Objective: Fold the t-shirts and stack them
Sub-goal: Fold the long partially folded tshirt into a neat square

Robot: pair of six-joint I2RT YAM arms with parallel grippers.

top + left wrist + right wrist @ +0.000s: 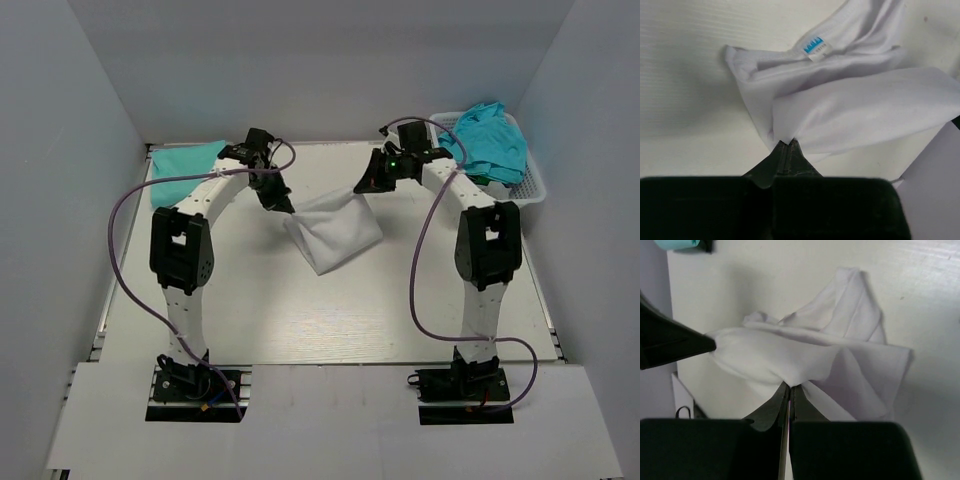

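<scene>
The white t-shirt (335, 238) is near the middle of the table (300, 320), stretched along its far edge between the two arms. The left gripper (788, 145) is pinched tight on one corner of the cloth. In its wrist view the fabric fans out from the closed tips, and a neck label (815, 47) with blue print faces up farther along. The right gripper (790, 387) is clamped on the opposite edge, with the shirt bunching at its tips and draping away toward the table. The near part of the shirt seems to rest on the surface, though how much is lifted is hard to judge from above. A teal t-shirt (185, 170) lies flat at the far left corner, apart from both arms. At the far right a heap of crumpled teal t-shirts (490, 140) fills the white lattice basket (535, 190).
</scene>
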